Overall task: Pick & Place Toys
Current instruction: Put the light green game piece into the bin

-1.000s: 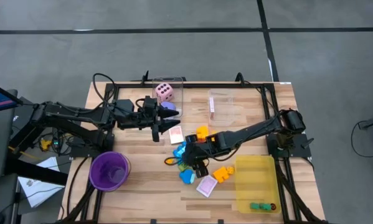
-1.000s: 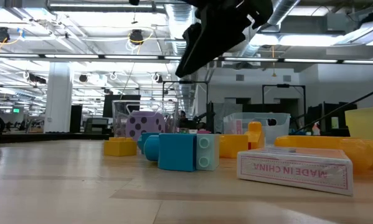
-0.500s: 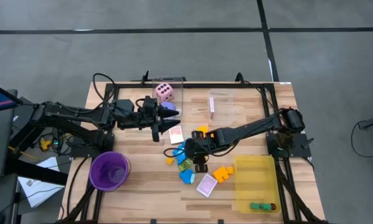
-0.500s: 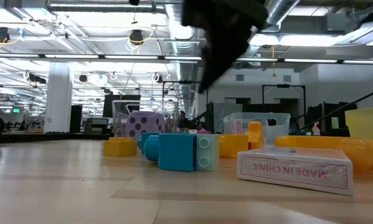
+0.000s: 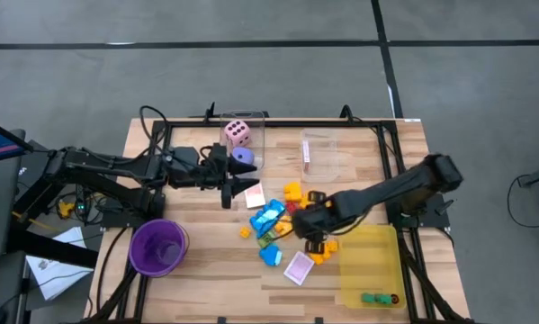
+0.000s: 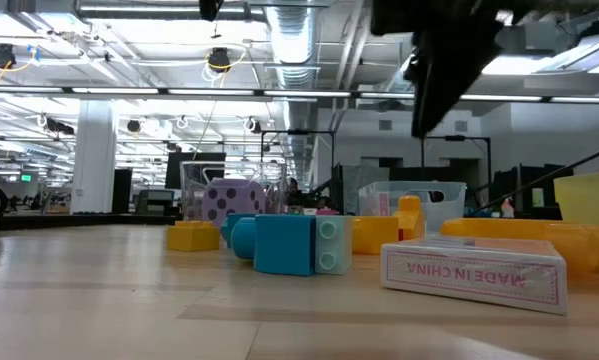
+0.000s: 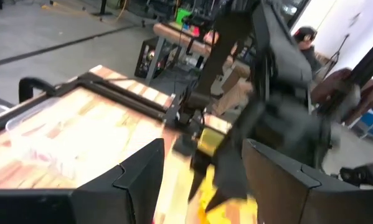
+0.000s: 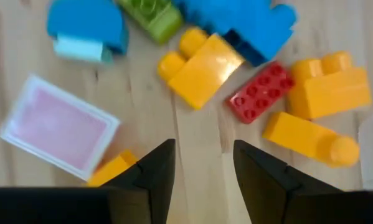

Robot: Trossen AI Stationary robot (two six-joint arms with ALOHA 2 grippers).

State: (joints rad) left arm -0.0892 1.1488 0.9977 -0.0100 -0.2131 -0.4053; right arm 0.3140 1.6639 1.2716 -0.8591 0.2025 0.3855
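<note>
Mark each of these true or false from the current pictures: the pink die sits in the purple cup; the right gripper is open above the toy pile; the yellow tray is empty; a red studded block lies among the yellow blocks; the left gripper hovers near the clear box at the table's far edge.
1. The pink die sits in the purple cup. False: it is in a clear box at the far edge.
2. The right gripper is open above the toy pile. True: bare wood shows between its fingers.
3. The yellow tray is empty. False: small green and red pieces lie at its near end.
4. A red studded block lies among the yellow blocks. True.
5. The left gripper hovers near the clear box. True.
</note>
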